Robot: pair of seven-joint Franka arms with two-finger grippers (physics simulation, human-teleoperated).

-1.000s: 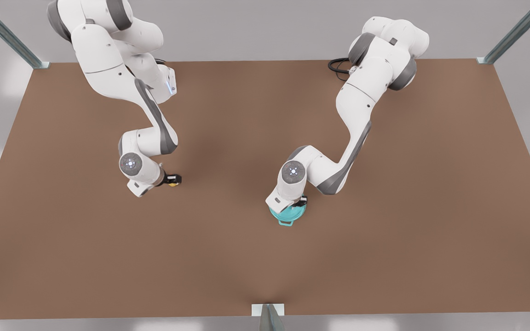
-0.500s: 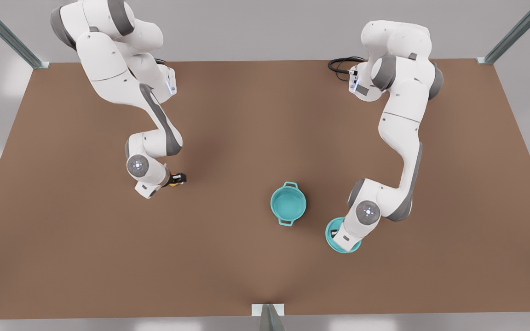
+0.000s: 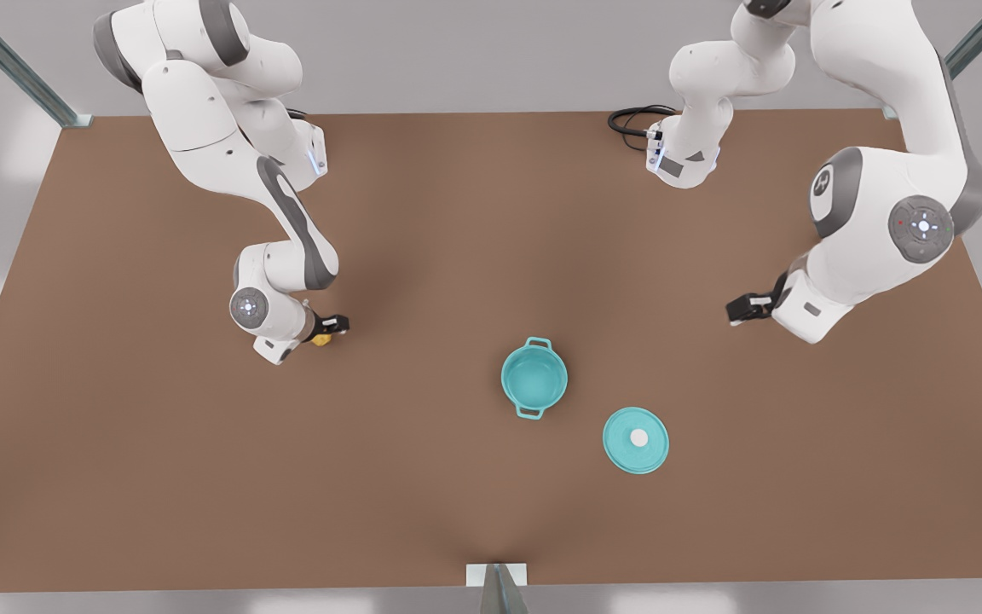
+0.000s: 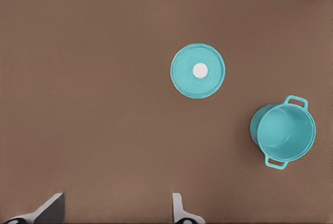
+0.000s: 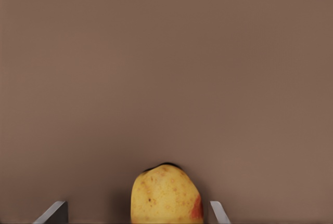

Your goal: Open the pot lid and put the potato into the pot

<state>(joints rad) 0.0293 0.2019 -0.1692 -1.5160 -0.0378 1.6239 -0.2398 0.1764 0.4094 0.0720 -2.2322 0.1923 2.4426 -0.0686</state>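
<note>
The teal pot [image 3: 534, 378] [image 4: 283, 133] stands uncovered near the table's middle, its teal inside showing. The pot lid [image 3: 636, 439] [image 4: 198, 71], a flat teal disc with a white knob, lies on the table beside the pot, toward the front view's right and front. My left gripper [image 3: 738, 309] [image 4: 114, 206] hangs open and high at the front view's right, well away from lid and pot. The yellow-orange potato [image 3: 320, 339] [image 5: 166, 195] rests on the table at the front view's left. My right gripper [image 3: 329, 328] [image 5: 136, 211] is low and open, one finger on each side of the potato.
The brown table [image 3: 423, 477] spreads wide around the pot and lid. A black cable [image 3: 627, 121] lies at the back by one arm's base. Metal frame posts stand at the back corners and at the front edge's middle [image 3: 498, 588].
My left gripper carried the lid off the pot toward the front view's right, set it on the table, let go and rose away. The right gripper stayed around the potato.
</note>
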